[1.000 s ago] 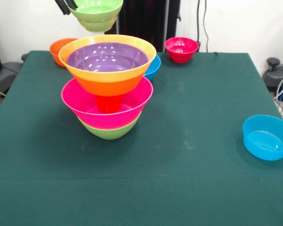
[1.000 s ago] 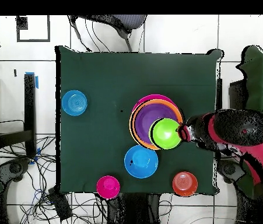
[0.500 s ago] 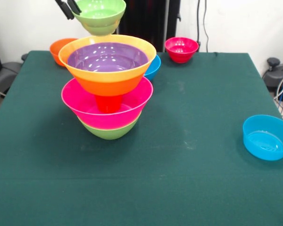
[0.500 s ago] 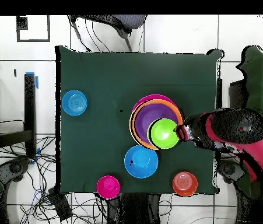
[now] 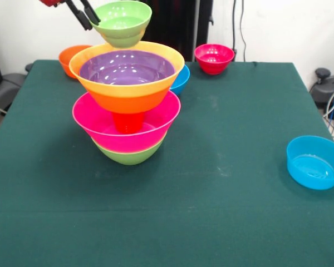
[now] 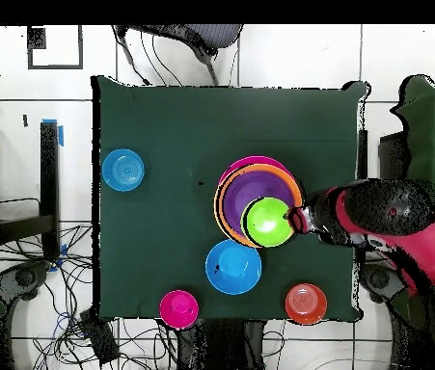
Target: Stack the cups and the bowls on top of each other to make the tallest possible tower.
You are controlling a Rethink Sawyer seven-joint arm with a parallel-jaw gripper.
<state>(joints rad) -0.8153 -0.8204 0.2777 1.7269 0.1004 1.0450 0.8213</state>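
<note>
The tower (image 5: 127,105) stands well built on the dark green tabletop (image 5: 222,183): a green bowl (image 5: 128,154) at the bottom, the large pink bowl (image 5: 97,125) nested in it, the orange cup (image 5: 127,121) standing inside the pink one, the large orange bowl (image 5: 108,94) perched on the cup, and a purple bowl (image 5: 127,68) sitting in the orange one. A small green bowl (image 5: 122,21) is in the air over the tower's far side, its base just above the orange rim and not yet set down; in the overhead view it hangs over the tower's edge nearest the arm rather than over the middle (so I judge it needs to come inward before being lowered). Left loose on the tabletop are four bowls: a medium blue one (image 5: 180,80) close behind the tower, a blue one (image 5: 315,162) well apart near the edge, a small orange bowl (image 5: 71,57) and a small red bowl (image 5: 214,58) at the far side. The arm (image 6: 394,226) reaches in across the tabletop edge, and its hand (image 5: 84,13) is clamped on the small green bowl's rim, dark fingers (image 5: 90,11) slanting down to it, the bowl held roughly level.
</note>
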